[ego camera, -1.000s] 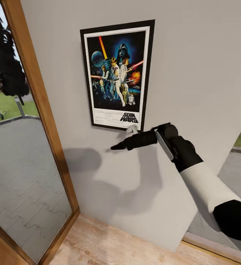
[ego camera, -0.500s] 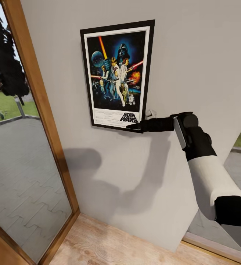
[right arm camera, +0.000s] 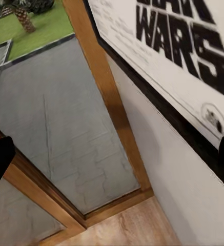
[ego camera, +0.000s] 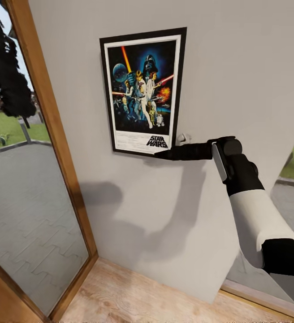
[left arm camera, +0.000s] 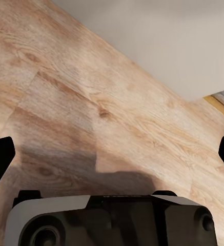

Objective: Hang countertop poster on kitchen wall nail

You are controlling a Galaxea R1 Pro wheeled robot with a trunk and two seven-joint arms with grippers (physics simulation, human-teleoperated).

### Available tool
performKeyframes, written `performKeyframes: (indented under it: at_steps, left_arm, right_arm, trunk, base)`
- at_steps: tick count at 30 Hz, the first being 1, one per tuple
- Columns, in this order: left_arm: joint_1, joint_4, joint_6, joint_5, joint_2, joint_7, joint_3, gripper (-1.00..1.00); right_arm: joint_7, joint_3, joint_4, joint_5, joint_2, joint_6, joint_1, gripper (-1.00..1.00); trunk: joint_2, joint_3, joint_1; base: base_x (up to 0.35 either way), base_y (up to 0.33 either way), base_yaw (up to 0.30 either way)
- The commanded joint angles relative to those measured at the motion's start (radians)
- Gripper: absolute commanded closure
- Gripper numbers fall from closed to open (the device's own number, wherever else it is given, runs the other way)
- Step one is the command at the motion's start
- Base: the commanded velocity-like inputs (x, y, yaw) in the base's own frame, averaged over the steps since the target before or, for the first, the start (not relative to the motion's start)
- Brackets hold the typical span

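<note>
The right gripper has swung up from below the poster to its lower right corner, jaws spread wide and holding nothing, while the poster hangs upright on the wall, just left of them.

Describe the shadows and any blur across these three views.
Head view: sharp; the right gripper and arm cast a soft grey shadow on the white wall below the black-framed Star Wars poster. Left wrist view: a dark shadow on the wooden floor. Right wrist view: logo lettering slightly soft.
</note>
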Motion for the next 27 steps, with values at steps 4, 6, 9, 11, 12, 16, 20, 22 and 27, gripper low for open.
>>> performKeyframes:
  at_steps: [4, 6, 9, 11, 12, 16, 20, 22, 27]
  left_arm:
    - [-0.001, -0.001, -0.004, 0.009, 0.001, -0.001, -0.008, -1.0]
    - [-0.001, -0.001, -0.004, 0.009, 0.001, -0.001, -0.008, -1.0]
    - [-0.001, -0.001, -0.004, 0.009, 0.001, -0.001, -0.008, -1.0]
    - [-0.001, -0.001, -0.004, 0.009, 0.001, -0.001, -0.008, -1.0]
    - [-0.001, -0.001, -0.004, 0.009, 0.001, -0.001, -0.008, -1.0]
    - [-0.001, -0.001, -0.004, 0.009, 0.001, -0.001, -0.008, -1.0]
    - [-0.001, -0.001, -0.004, 0.009, 0.002, -0.002, -0.008, -1.0]
    - [-0.001, -0.001, -0.004, 0.009, 0.003, -0.004, -0.008, -1.0]
    - [-0.001, -0.001, -0.003, 0.01, 0.006, -0.01, -0.007, -1.0]
  right_arm:
    - [0.002, 0.001, 0.0, -0.001, -0.001, 0.006, -0.001, -1.0]
    - [0.002, 0.001, 0.0, -0.001, -0.001, 0.006, -0.001, -1.0]
    - [0.002, 0.001, 0.0, -0.001, 0.0, 0.006, 0.0, -1.0]
    - [0.002, 0.001, 0.0, -0.002, 0.0, 0.006, 0.0, -1.0]
    - [0.003, 0.001, 0.001, -0.003, 0.0, 0.005, 0.0, -1.0]
    - [0.008, 0.001, -0.004, -0.013, 0.0, 0.006, 0.04, -1.0]
    - [0.02, 0.0, -0.016, -0.071, -0.003, -0.013, 0.129, -1.0]
    - [0.041, -0.002, -0.018, -0.12, -0.006, -0.07, 0.198, -1.0]
    - [0.099, -0.027, -0.017, -0.197, -0.036, -0.287, 0.488, -1.0]
  trunk:
    - [-0.002, -0.002, 0.0]
    - [-0.002, -0.002, 0.0]
    - [-0.002, -0.002, 0.0]
    - [-0.002, -0.002, 0.0]
    - [-0.002, -0.002, 0.0]
    - [-0.002, -0.002, 0.0]
    - [-0.002, -0.002, 0.0]
    - [-0.002, -0.002, 0.0]
    - [-0.002, -0.002, 0.0]
  base:
    - [-0.137, 0.0, 0.0]
    - [-0.241, 0.0, 0.0]
    - [-0.298, 0.0, 0.0]
    - [-0.317, 0.0, 0.0]
    - [-0.326, 0.0, 0.0]
    - [-0.331, 0.0, 0.0]
    - [-0.336, 0.0, 0.0]
    - [-0.337, 0.0, 0.0]
    - [-0.279, 0.0, 0.0]
